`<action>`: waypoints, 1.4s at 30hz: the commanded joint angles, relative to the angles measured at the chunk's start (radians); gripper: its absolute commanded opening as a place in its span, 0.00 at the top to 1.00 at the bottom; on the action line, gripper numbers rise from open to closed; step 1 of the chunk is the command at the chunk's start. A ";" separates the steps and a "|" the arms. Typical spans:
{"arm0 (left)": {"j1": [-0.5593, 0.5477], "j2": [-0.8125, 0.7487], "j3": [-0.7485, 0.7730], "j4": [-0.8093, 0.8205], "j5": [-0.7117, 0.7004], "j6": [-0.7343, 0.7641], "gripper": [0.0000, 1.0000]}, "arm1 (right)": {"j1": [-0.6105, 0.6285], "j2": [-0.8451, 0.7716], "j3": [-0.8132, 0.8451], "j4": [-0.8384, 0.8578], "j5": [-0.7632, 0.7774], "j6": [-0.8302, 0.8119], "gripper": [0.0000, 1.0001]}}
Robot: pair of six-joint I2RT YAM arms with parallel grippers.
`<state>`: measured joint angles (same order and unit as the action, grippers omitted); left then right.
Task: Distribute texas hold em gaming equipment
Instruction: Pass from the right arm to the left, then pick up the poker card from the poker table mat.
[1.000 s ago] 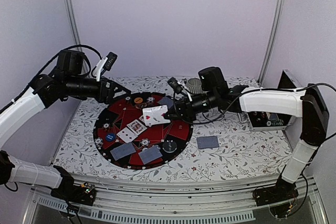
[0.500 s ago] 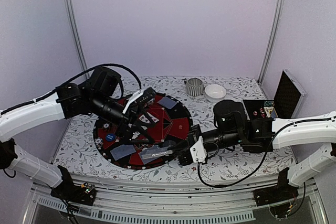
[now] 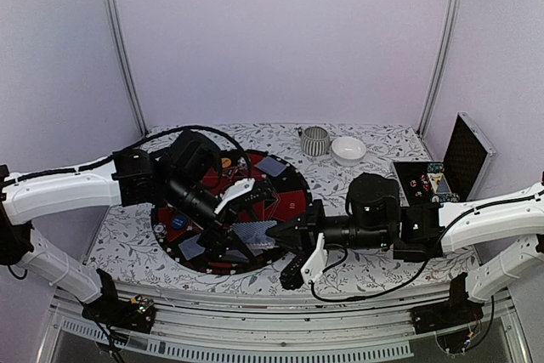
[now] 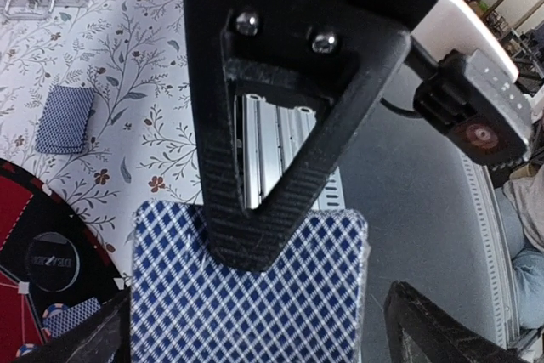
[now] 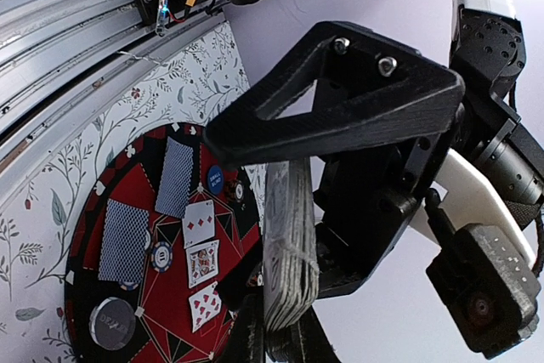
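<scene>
Your right gripper (image 3: 274,232) is clamped on the deck (image 3: 257,231), holding it above the near part of the mat (image 3: 293,203). Your left gripper (image 3: 228,234) stands wide apart, its fingers (image 4: 89,337) flanking the deck. Cards (image 5: 201,263) and chips (image 5: 161,254) lie on the mat. One card (image 4: 66,118) lies face down on the table (image 4: 127,57) beside it.
</scene>
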<state>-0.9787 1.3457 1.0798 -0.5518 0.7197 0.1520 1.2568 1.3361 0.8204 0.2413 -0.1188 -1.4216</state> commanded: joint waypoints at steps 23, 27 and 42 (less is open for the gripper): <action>-0.034 -0.097 -0.085 0.078 -0.327 -0.008 0.56 | -0.048 -0.061 -0.059 0.126 0.041 0.200 0.56; -0.033 -0.115 -0.117 0.088 -0.448 -0.070 0.59 | -0.119 -0.113 -0.063 0.172 -0.030 0.385 0.44; -0.191 -0.197 -0.269 -0.007 -0.904 -0.467 0.65 | -0.411 0.217 0.247 -0.235 -0.373 1.872 0.54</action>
<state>-1.0882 1.1645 0.8188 -0.5289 -0.0273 -0.1902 0.8398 1.4494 1.0748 0.1780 -0.3733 0.0208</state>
